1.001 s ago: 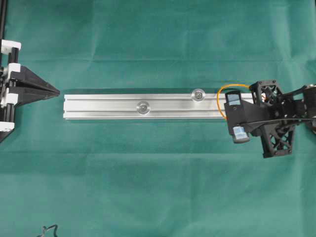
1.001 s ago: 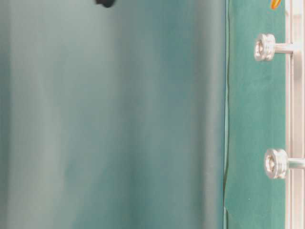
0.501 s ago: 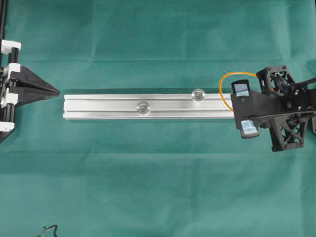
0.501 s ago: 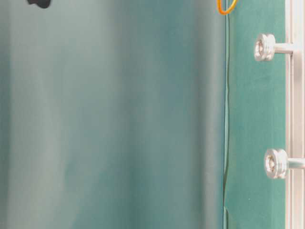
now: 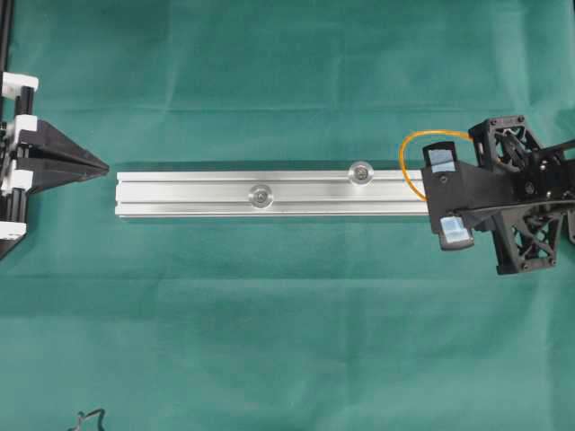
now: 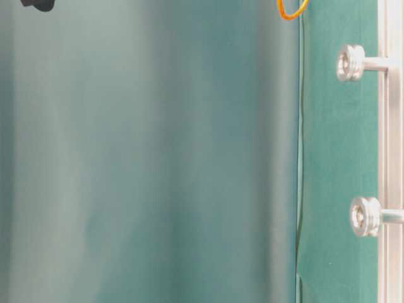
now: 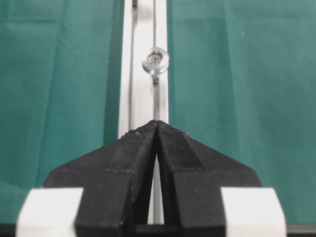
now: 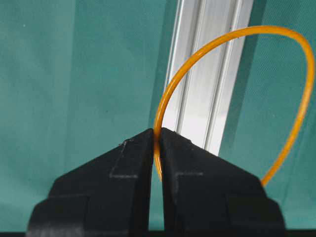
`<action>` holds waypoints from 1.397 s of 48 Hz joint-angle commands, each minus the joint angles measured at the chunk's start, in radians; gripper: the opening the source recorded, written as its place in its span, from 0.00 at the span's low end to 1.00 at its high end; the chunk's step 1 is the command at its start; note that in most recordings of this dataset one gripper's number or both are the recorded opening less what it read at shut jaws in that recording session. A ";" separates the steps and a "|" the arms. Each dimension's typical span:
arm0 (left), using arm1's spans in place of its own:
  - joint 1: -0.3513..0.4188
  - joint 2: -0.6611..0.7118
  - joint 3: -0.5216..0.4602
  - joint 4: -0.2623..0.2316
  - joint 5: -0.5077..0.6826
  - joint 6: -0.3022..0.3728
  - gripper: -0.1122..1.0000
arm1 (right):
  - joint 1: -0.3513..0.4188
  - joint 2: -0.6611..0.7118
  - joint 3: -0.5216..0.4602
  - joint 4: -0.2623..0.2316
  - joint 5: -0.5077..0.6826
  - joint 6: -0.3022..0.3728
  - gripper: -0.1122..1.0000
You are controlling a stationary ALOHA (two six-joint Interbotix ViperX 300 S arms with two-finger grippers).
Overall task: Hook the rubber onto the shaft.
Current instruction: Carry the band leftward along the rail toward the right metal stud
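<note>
The orange rubber band (image 5: 405, 160) hangs as an open loop over the right end of the aluminium rail (image 5: 189, 194). My right gripper (image 5: 428, 199) is shut on it. In the right wrist view the gripper (image 8: 158, 132) pinches one side of the band (image 8: 170, 91), with the rail (image 8: 207, 98) below. Two silver shafts stand on the rail, one nearer the band (image 5: 361, 171) and one near the middle (image 5: 261, 194). The band's tip (image 6: 288, 12) shows in the table-level view, clear of the shafts (image 6: 351, 62). My left gripper (image 5: 103, 167) is shut and empty, just off the rail's left end (image 7: 157, 122).
A green cloth (image 5: 287, 314) covers the table. A black cable end (image 5: 88, 418) lies at the bottom left. The left arm's black and white frame (image 5: 13, 135) fills the left edge.
My right gripper has moved right and risen off the rail's end with the band in it, then nearly stopped. The left arm has not moved.
</note>
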 commanded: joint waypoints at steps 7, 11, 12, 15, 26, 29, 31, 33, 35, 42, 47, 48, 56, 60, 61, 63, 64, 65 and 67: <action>-0.002 0.006 -0.032 0.003 -0.005 0.000 0.10 | 0.002 -0.012 -0.028 -0.009 -0.006 0.002 0.16; -0.002 0.006 -0.032 0.003 -0.005 0.000 0.10 | 0.002 -0.008 -0.031 -0.015 -0.012 0.002 0.16; -0.002 0.006 -0.032 0.003 -0.005 0.000 0.10 | 0.002 -0.006 -0.032 -0.017 -0.014 0.002 0.16; -0.002 0.006 -0.032 0.003 -0.005 0.000 0.10 | 0.002 0.003 -0.038 -0.023 -0.018 0.002 0.16; -0.002 0.006 -0.032 0.002 -0.005 0.000 0.10 | 0.002 0.058 -0.081 -0.043 -0.040 0.000 0.16; -0.002 0.006 -0.032 0.003 -0.005 0.000 0.10 | 0.002 0.080 -0.100 -0.048 -0.046 0.000 0.16; -0.003 0.006 -0.032 0.003 -0.005 0.000 0.10 | 0.002 0.092 -0.110 -0.049 -0.051 0.000 0.16; -0.003 0.008 -0.032 0.003 -0.005 0.000 0.10 | 0.002 0.103 -0.121 -0.051 -0.054 0.000 0.16; -0.003 0.008 -0.032 0.003 -0.005 0.000 0.10 | 0.002 0.115 -0.132 -0.049 -0.054 0.000 0.16; -0.002 0.008 -0.032 0.003 -0.005 0.000 0.10 | 0.000 0.155 -0.172 -0.051 -0.055 -0.002 0.16; -0.003 0.008 -0.032 0.003 -0.003 0.000 0.10 | 0.000 0.179 -0.198 -0.051 -0.057 -0.002 0.16; -0.002 0.008 -0.032 0.003 -0.005 0.002 0.10 | -0.002 0.187 -0.206 -0.051 -0.058 -0.002 0.16; -0.002 0.009 -0.032 0.003 -0.005 0.002 0.10 | -0.005 0.224 -0.249 -0.051 -0.067 -0.006 0.16; -0.002 0.009 -0.032 0.003 -0.005 0.002 0.10 | -0.008 0.242 -0.268 -0.051 -0.069 -0.006 0.16; -0.003 0.009 -0.032 0.003 -0.005 0.002 0.10 | -0.009 0.245 -0.273 -0.051 -0.071 -0.008 0.16; -0.002 0.009 -0.032 0.003 -0.005 0.002 0.10 | -0.011 0.255 -0.282 -0.051 -0.069 -0.008 0.16; -0.003 0.009 -0.032 0.003 -0.005 0.002 0.10 | -0.012 0.258 -0.285 -0.051 -0.071 -0.008 0.16; -0.002 0.009 -0.032 0.002 -0.005 0.002 0.10 | -0.012 0.261 -0.290 -0.051 -0.071 -0.008 0.16; -0.003 0.008 -0.032 0.003 -0.005 0.002 0.10 | -0.014 0.267 -0.298 -0.051 -0.071 -0.008 0.16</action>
